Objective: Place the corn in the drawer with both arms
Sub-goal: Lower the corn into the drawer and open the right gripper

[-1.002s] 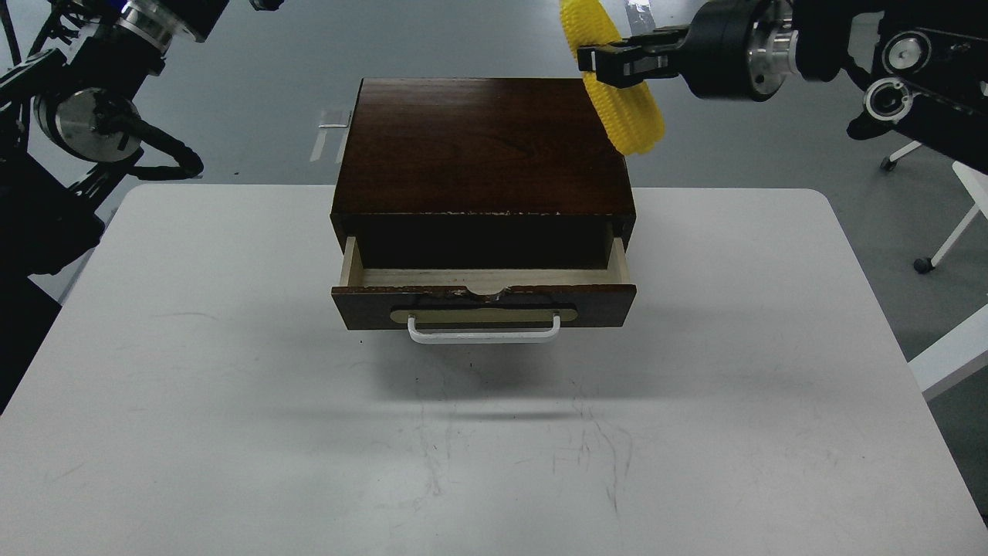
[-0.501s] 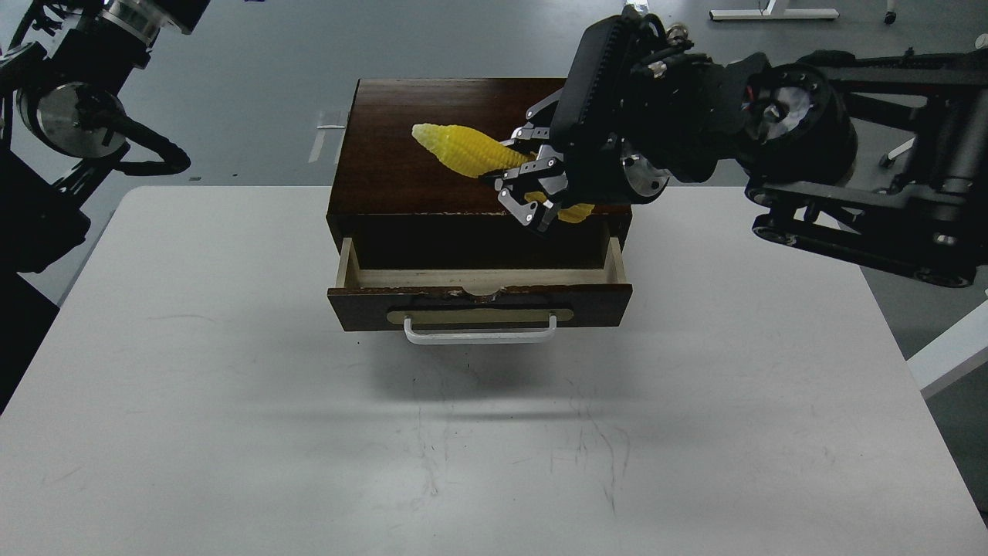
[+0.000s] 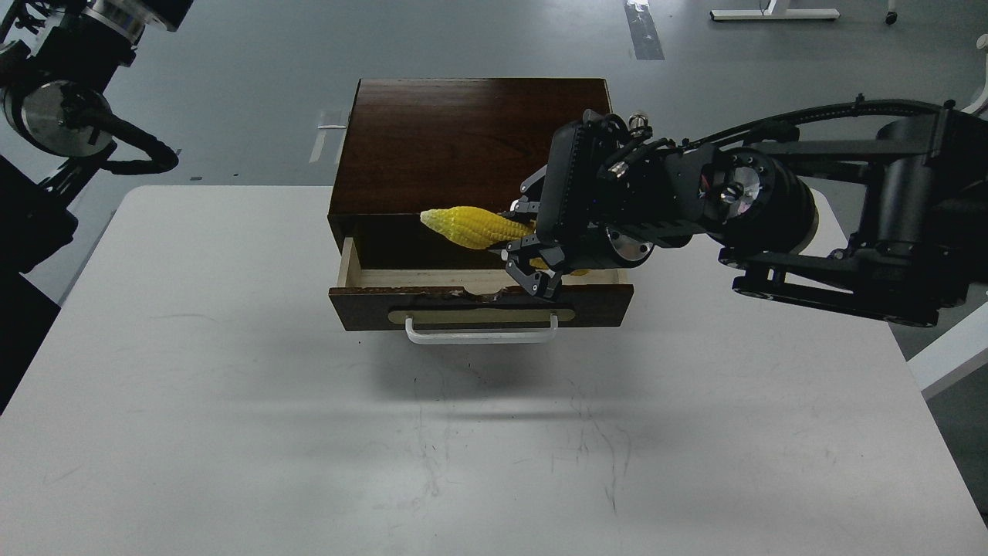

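Note:
The dark brown wooden box [image 3: 471,143] stands at the table's far middle. Its drawer [image 3: 480,303] is pulled open toward me, with pale wood sides and a white bar handle [image 3: 480,337]. My right gripper [image 3: 531,251] is shut on the yellow corn [image 3: 472,226] and holds it level just above the open drawer, pointed end to the left. The right arm reaches in from the right. Only the upper joints of my left arm [image 3: 62,100] show at the top left; its gripper is out of view.
The white table [image 3: 231,401] carries only the box. Its edges run near the left and right borders. A white chair leg [image 3: 953,351] stands past the right edge. Grey floor lies behind the box.
My right gripper has carried the corn from high over the box's back right corner, down and forward to just above the open drawer. The corn turned from upright to level.

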Controlling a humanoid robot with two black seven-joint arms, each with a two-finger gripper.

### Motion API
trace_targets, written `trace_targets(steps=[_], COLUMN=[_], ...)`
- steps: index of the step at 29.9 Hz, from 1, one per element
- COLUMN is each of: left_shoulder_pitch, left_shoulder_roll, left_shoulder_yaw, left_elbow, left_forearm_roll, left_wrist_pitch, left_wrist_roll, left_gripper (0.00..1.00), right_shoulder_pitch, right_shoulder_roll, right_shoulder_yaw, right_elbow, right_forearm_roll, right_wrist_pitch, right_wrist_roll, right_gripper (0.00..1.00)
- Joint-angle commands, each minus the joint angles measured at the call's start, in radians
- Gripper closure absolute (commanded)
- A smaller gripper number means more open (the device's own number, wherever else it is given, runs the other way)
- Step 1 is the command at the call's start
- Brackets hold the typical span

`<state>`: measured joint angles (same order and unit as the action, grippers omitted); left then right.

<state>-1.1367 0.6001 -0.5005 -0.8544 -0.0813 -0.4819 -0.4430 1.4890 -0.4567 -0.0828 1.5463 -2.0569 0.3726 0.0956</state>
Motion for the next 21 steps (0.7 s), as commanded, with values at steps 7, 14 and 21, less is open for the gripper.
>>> trace_targets(steps=[7,14,21], left_shoulder_pitch=[0.000,0.000,0.000], left_shoulder_roll=[-0.002,0.000,0.000], left_shoulder_yaw=[-0.001,-0.003,-0.003], left_elbow=[-0.003,-0.003,-0.003], left_forearm_roll=[0.000,-0.001,-0.001], left_wrist_pitch=[0.003,0.003,0.005], left_wrist_roll=[-0.002,-0.003,-0.003], left_gripper=[0.02,0.02,0.02], right_shoulder_pitch=[-0.021,-0.026,-0.016], right_shoulder_roll=[0.004,0.004,0.007], right_shoulder_yaw=[0.002,0.002,0.005], right_elbow=[-0.002,-0.002,-0.002], right_forearm_roll=[-0.012,-0.012,-0.011], right_wrist_pitch=[0.000,-0.001,-0.001], right_wrist_roll=[0.000,0.001,0.000], right_gripper=[0.63,0.36,0.31])
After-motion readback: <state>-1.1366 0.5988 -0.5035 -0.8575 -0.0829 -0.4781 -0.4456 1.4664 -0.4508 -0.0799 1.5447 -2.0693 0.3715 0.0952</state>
